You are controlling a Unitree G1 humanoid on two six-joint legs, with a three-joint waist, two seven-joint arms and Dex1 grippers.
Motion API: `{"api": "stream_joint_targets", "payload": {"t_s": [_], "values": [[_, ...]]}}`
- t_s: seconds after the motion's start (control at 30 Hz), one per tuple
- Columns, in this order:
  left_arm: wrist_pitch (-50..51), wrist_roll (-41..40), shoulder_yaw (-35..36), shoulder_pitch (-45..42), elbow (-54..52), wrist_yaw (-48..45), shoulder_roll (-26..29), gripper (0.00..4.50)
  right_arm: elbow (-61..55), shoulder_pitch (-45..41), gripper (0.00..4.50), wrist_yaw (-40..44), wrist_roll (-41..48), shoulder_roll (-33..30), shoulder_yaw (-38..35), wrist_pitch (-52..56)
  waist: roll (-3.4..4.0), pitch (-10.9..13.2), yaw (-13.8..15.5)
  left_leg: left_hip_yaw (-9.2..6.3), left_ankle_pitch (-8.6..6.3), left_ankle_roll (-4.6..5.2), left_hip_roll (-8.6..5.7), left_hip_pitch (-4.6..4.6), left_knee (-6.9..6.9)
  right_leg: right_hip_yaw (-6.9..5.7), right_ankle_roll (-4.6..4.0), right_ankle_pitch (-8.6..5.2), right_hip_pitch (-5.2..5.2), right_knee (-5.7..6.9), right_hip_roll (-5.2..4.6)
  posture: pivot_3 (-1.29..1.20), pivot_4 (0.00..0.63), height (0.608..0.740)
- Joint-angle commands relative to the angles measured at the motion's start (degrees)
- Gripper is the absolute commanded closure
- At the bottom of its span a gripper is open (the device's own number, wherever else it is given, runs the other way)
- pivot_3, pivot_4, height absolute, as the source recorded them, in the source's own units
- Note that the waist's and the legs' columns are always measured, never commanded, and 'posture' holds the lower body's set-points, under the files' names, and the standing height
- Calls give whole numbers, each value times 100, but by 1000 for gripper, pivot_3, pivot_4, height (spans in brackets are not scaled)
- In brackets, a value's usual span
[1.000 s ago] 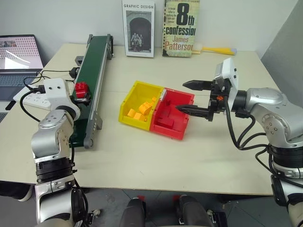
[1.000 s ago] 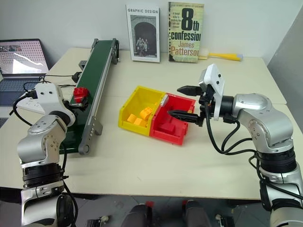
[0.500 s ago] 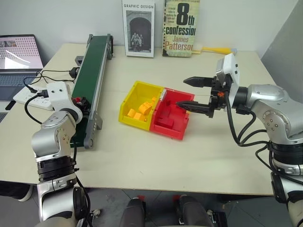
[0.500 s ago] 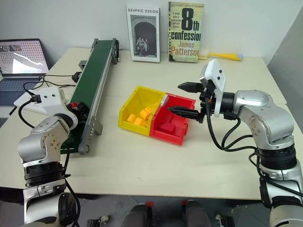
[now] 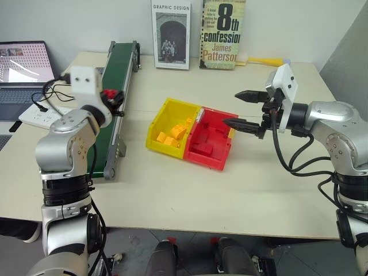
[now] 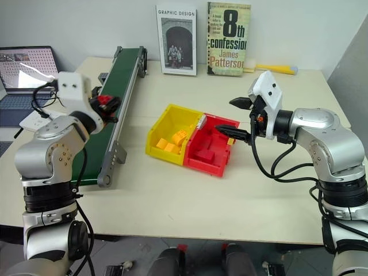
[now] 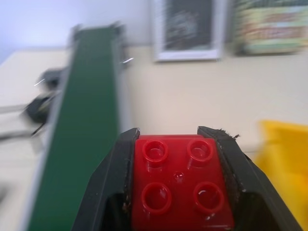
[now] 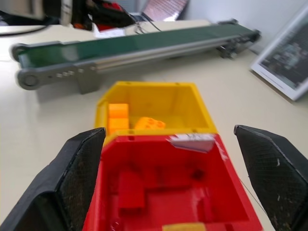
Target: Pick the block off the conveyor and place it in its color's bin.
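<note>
Left wrist view: left gripper [image 7: 177,185] jaws clamped on the block [image 7: 179,180], 4 studs up, beside the conveyor [image 5: 109,98]. Best carried level, kept clamped, released only over the bin [image 5: 210,138]. Left eye view added: right gripper [image 5: 244,109] jaws apart, just beside the bin.

Left gripper [image 7: 175,192] clamped, right gripper [image 8: 175,183] agape

conveyor [image 5: 112,92] left of the joined bins [image 5: 190,134], books [image 5: 198,34] behind, laptop [image 5: 23,69] far left on the table [image 5: 172,184]
</note>
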Motion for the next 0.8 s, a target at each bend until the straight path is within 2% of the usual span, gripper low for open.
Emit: {"api": "stream_joint_targets", "payload": {"t_s": [0.03, 0.13, 0.3, 0.47, 0.53, 0.57, 0.67, 0.8], "values": [[-108, -319, -785, -481, -188, -1019, -125, 2963, -733, 302, 0, -242, 218, -221, -434, 372, 0, 0, 1, 0, 0, 0, 0, 0, 1, 0, 0, 0, 0, 0, 0, 0, 150, 740], [-299, -336, -1409, -828, 99, -1680, -394, 2963, -1112, 616, 0, -404, 331, -317, -621, 614, 0, 0, 11, 0, -3, 6, -2, -2, 4, 1, 0, 0, 1, 1, 2, 0, 150, 740], [-642, -294, -2131, -929, 383, -2724, -499, 2963, -1476, 944, 0, -536, 481, -436, -802, 856, 1, 0, -85, 10, -7, 12, 0, 4, -1, 12, 0, 0, 0, 1, 9, 0, 150, 740], [-1446, 257, -2658, -1080, 1228, -3103, -721, 2963, -1724, 1190, 0, -644, 593, -549, -912, 1010, 1, 0, -69, 6, -10, 19, 3, 11, -2, 12, -1, -1, 0, 7, 18, 0, 150, 740], [-1752, 418, -2691, -1185, 1654, -3150, -832, 2249, -1784, 1236, 0, -710, 630, -543, -954, 1062, 1, 0, -68, 9, -11, 21, 1, 8, 0, 15, 0, -1, 0, 5, 18, 0, 150, 740], [-1847, 439, -2660, -1232, 1796, -3175, -891, 2179, -1802, 1252, 0, -737, 647, -538, -969, 1080, 1, 0, -64, 9, -11, 21, 1, 7, 0, 15, 0, -1, 0, 4, 18, 0, 150, 740], [-1980, 485, -2558, -1375, 2045, -3275, -975, 1468, -1833, 1300, 0, -800, 694, -542, -986, 1089, 1, 0, -45, 5, -11, 21, 0, 2, 0, 11, 0, -1, 0, -2, 18, 0, 150, 740], [-1944, 426, -2389, -1487, 2072, -3481, -819, 815, -1775, 1295, 0, -830, 712, -573, -950, 1027, 1, 0, -48, 7, -11, 22, -1, 2, 1, 12, 0, -1, 0, -1, 16, 0, 150, 740]]}}
